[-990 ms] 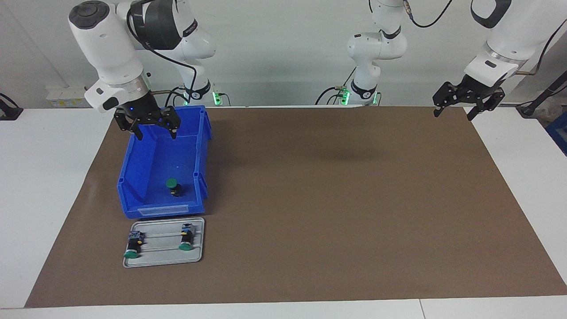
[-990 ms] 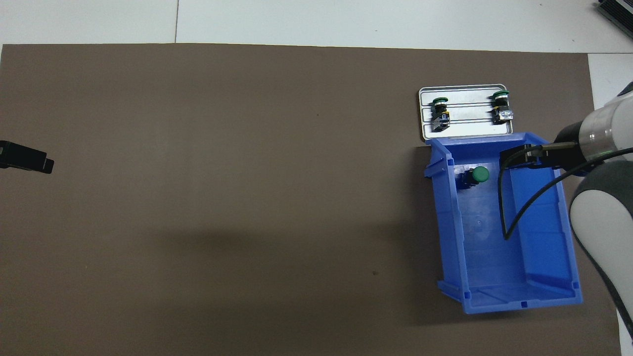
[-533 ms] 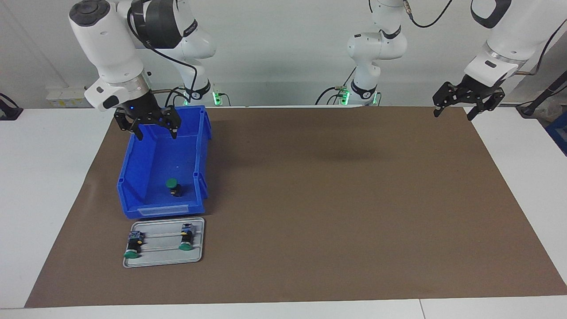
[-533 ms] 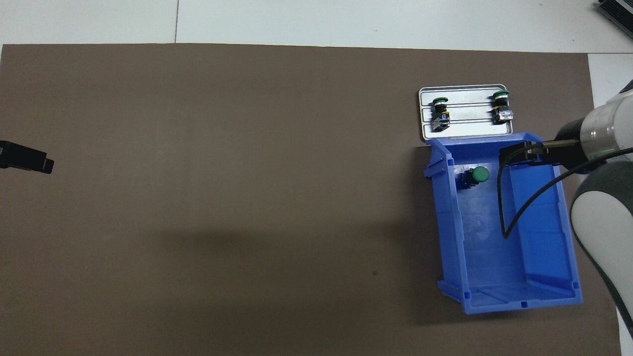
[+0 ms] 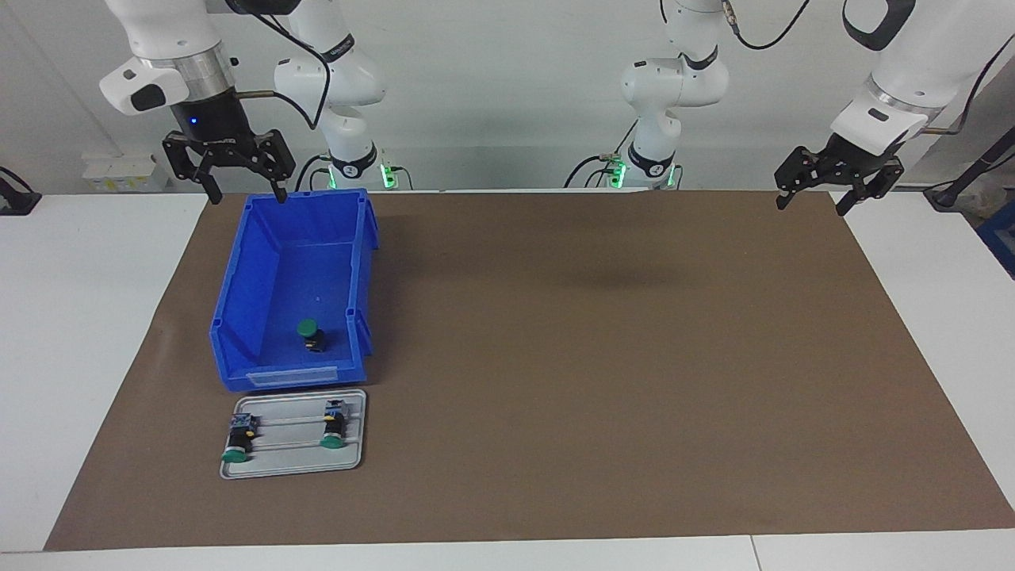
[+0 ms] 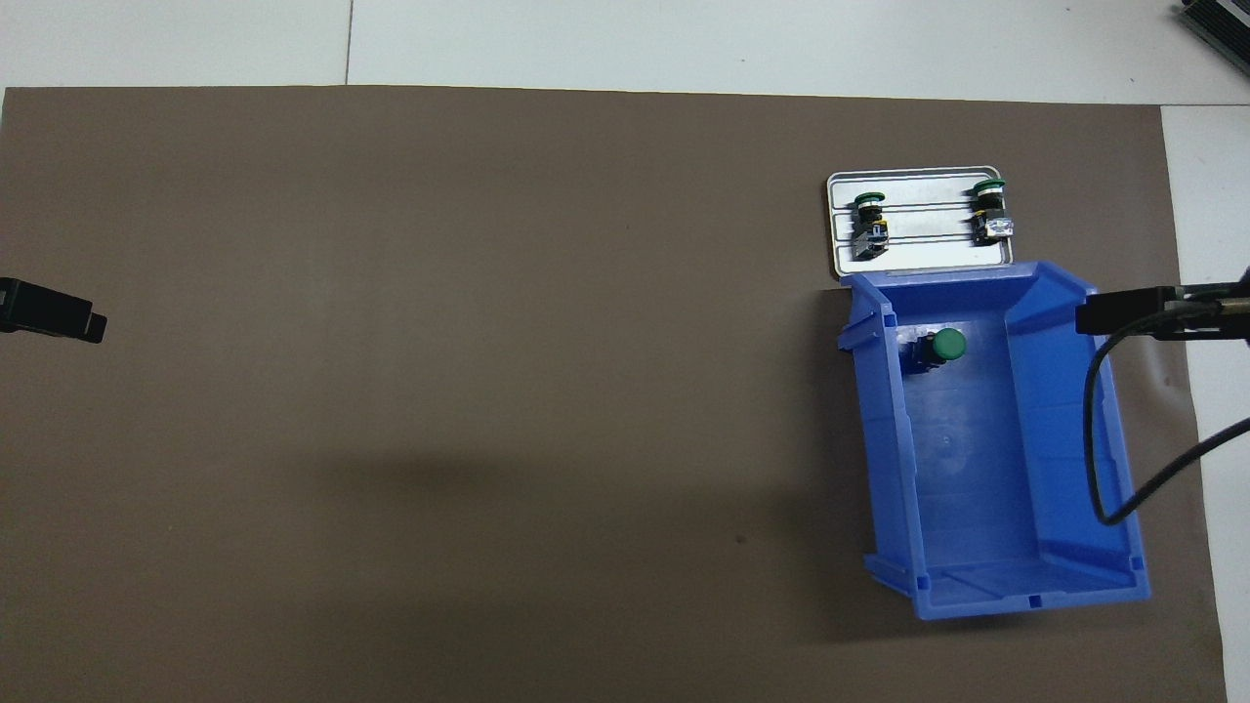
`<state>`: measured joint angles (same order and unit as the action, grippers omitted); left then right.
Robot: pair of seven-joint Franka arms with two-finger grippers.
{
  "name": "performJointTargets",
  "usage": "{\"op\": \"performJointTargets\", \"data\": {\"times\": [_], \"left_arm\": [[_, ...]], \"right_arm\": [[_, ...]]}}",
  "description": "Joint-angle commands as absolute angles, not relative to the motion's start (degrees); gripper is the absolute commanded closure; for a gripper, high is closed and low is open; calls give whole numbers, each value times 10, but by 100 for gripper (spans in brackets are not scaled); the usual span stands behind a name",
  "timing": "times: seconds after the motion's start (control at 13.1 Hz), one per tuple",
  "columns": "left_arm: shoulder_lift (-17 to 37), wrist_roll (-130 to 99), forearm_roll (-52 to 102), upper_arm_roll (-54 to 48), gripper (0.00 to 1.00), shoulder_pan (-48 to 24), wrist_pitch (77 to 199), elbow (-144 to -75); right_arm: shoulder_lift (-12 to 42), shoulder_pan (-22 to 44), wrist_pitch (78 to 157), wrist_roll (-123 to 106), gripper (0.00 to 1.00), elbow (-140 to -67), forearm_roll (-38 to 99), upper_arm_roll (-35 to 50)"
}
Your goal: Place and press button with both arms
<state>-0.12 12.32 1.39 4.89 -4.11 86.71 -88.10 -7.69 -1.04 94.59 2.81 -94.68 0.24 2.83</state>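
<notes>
The right gripper (image 5: 244, 193) is held raised at the right arm's end of the table, pointed straight down, its fingers (image 5: 212, 190) spread apart with nothing between them. The left gripper (image 5: 813, 200) is held raised at the left arm's end, pointed straight down, its fingers likewise parted and empty; the left arm is kept waiting.

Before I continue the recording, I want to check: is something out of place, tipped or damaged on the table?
Nothing is spilled or damaged. One button stands alone in the blue bin, while two alike lie on the metal tray. Right pincer is over the bin's rim, open and empty; left pincer waits open.
</notes>
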Motion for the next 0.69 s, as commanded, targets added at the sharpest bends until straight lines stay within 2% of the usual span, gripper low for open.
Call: {"op": "performJointTargets", "data": {"times": [0.0,0.61], "left_arm": [[-18,130,5,45,0,-35,869,-899],[-18,130,5,45,0,-35,869,-899]], "right_arm": [[-51,-15,898,20,0,-894,9,33],[-55,-17,898,15,0,-907,13,29]]}}
